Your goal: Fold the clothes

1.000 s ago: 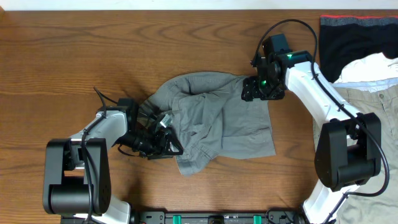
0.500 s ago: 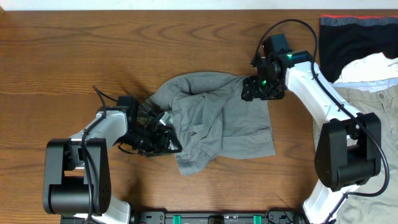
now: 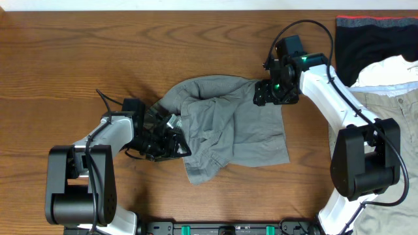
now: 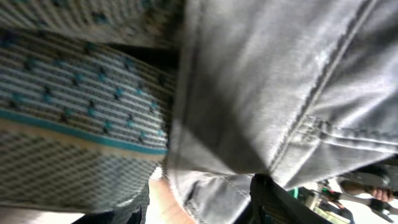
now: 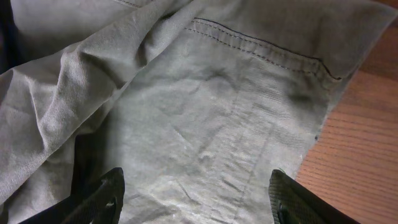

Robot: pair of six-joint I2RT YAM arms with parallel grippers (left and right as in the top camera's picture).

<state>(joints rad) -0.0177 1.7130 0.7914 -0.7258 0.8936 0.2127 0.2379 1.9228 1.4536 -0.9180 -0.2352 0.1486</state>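
Note:
The grey shorts [image 3: 235, 130] lie crumpled in the middle of the table, the waistband end bunched toward the left. My left gripper [image 3: 163, 138] sits low at their left edge. In the left wrist view grey cloth [image 4: 273, 87] and patterned lining [image 4: 74, 93] fill the frame. A fold lies between the fingers [image 4: 273, 202], and a strip of wood shows beside it. The left gripper [image 4: 205, 208] stands partly open. My right gripper [image 3: 274, 91] hovers over the far right corner, open [image 5: 199, 205], with flat cloth and a stitched hem [image 5: 261, 46] under it.
A black garment with a red edge [image 3: 372, 39] lies at the far right. Beige trousers [image 3: 392, 98] and a white piece [image 3: 392, 68] sit below it, beside the right arm. Bare wooden table [image 3: 65, 52] stretches left and behind the shorts.
My left gripper has crept a little toward the far side along the shorts' left edge. The right gripper and the rest of the shorts have not moved.

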